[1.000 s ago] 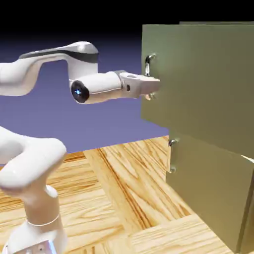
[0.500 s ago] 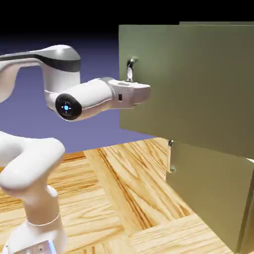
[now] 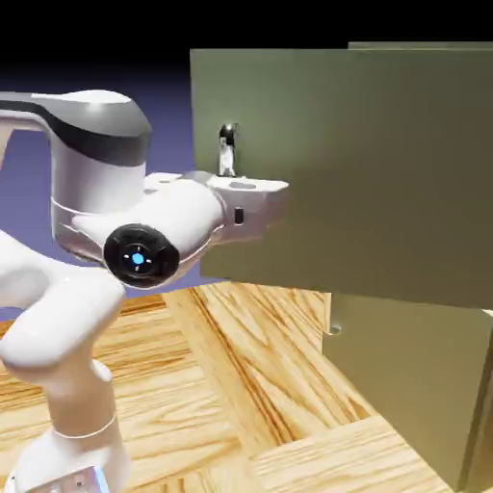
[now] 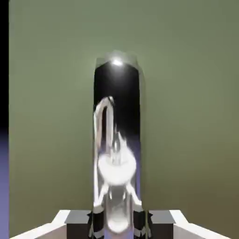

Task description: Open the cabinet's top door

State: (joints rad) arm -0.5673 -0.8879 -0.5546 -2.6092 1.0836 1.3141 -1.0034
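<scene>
With end effector (image 4: 118,223), gripping silver bar handle (image 4: 116,105) of top door (image 3: 385,173), closed down on bar, one fingertip to each side. Swung partly open, out from cabinet (image 3: 414,385), at the exterior view's right; standing above lower door (image 3: 385,337) and partly covering it. Lit blue on black round cap (image 3: 141,256) of arm (image 3: 96,178).

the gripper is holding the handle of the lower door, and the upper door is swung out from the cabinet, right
Not the lower door's handle: in the hand view, the gripper is closed on the silver handle, and the exterior view shows this is the upper door's. The upper door is indeed swung out from the cabinet.
</scene>
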